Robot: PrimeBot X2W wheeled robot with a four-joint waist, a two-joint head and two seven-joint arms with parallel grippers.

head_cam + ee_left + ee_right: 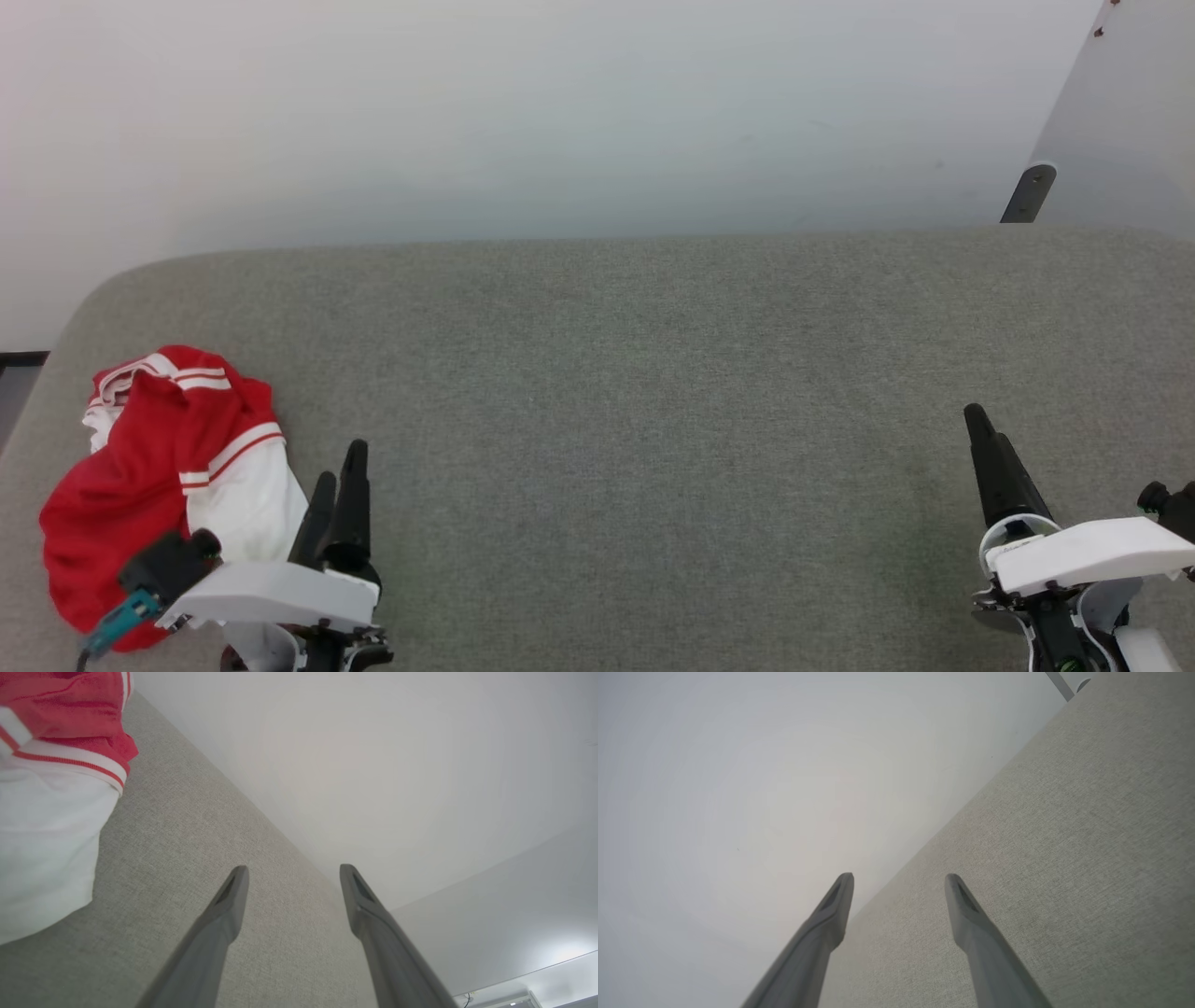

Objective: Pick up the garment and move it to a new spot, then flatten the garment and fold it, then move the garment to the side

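While both hover well above the near edge of the grey fabric surface (653, 373), the left gripper (294, 870) holds its two dark fingers spread with nothing between them, and the right gripper (900, 877) is parted the same way over bare fabric. Just beside the left gripper and clear of its fingers, the garment (159, 467) lies crumpled near the surface's left end, red cloth bunched around a white sleeve with striped trim. Beyond the far edge rises a pale wall (560, 112), with a slanted pale panel (1120, 121) at far right.
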